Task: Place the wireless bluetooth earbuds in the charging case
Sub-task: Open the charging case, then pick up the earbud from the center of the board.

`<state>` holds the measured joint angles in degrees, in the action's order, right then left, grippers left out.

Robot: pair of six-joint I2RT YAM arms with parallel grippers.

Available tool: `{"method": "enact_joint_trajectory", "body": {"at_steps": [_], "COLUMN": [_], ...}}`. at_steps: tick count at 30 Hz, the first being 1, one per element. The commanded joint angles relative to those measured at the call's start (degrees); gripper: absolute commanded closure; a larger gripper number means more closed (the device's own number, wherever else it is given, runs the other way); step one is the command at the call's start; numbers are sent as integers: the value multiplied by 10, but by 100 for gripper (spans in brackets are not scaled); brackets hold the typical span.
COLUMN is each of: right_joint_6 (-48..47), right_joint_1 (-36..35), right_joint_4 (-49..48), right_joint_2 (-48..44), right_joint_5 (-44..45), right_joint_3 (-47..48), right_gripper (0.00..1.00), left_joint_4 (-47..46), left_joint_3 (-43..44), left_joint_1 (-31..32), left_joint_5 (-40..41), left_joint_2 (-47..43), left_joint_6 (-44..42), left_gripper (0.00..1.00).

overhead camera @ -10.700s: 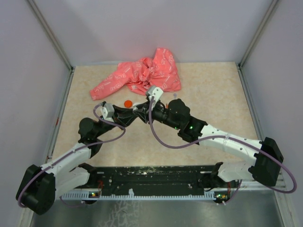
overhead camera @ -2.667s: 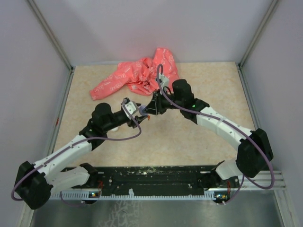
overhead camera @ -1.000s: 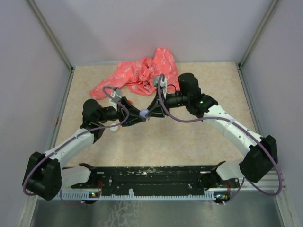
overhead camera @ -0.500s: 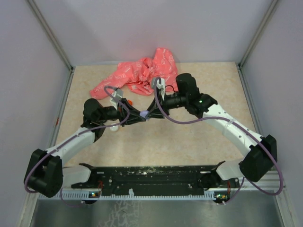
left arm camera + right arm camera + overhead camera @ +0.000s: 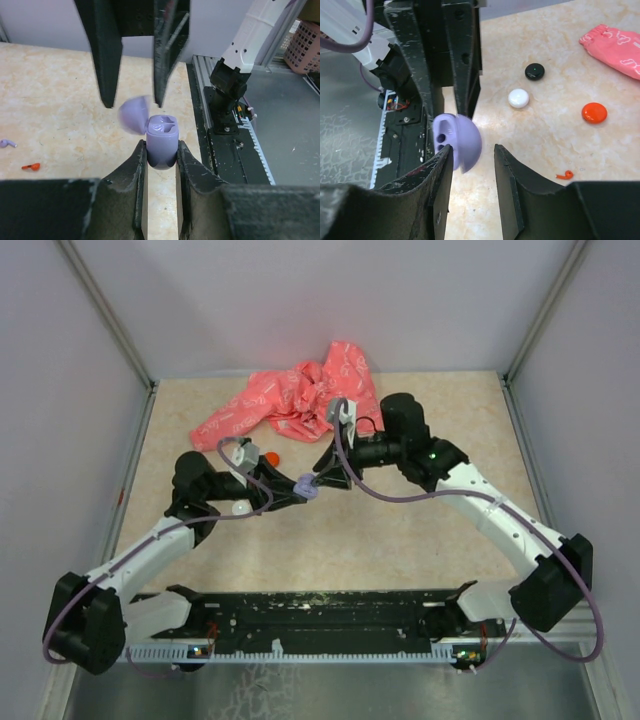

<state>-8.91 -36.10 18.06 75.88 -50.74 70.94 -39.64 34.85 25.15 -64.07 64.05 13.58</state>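
- Top external: both arms reach in from the near edge and meet mid-table. The left gripper and right gripper are tip to tip above the table.
- Left wrist: the left gripper is clenched on the body of a lavender case. The case stands upright with its lid swung open to one side; the lid is blurred.
- The right gripper's fingers are spread, one on either side of that lid. Cannot tell whether either one touches it.
- A red-orange disc is lying flat on the table, unheld. It sits left of and beyond the grippers, near the near hem of the pink cloth but not touching it.
- One red earbud lies on the table, apart from the red-orange disc with tabletop showing between them.
- The white disc and black disc lie apart from each other and from the red-orange disc.
- A lavender earbud lies near the red earbud, not touching it.
- Edges: enclosure walls close the left, right and far sides. The cloth is bunched near the far wall. A black base rail runs along the near edge.
- Room: tabletop shows between the joined grippers and the rail, and from the right arm across to the right wall. The discs all cluster on the left arm's side.
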Motion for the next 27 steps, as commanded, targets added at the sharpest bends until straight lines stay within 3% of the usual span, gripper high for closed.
{"method": "enact_joint_trajectory", "body": {"at_steps": [1, 8, 13, 18, 23, 27], "right_joint_6": [4, 17, 39, 44, 58, 91], "right_joint_1": [14, 14, 14, 14, 14, 14], "right_joint_4": [-35, -31, -34, 0, 29, 28], "right_joint_2": [-22, -18, -44, -53, -9, 41], "right_joint_5": [17, 20, 43, 154, 270, 348], "right_joint_3": [9, 14, 14, 8, 1, 1], "right_gripper": [61, 61, 61, 60, 60, 60], "left_joint_4": [1, -12, -42, -19, -35, 7], "left_joint_3": [-9, -17, -49, -76, -97, -89], "left_joint_1": [5, 6, 5, 5, 5, 6], "left_joint_5": [-33, -24, 88, 249, 311, 357], "left_joint_2": [-25, -26, -42, -78, -90, -104], "left_joint_6": [-56, -67, -73, -111, -126, -136], "left_gripper": [100, 100, 100, 99, 96, 100]}}
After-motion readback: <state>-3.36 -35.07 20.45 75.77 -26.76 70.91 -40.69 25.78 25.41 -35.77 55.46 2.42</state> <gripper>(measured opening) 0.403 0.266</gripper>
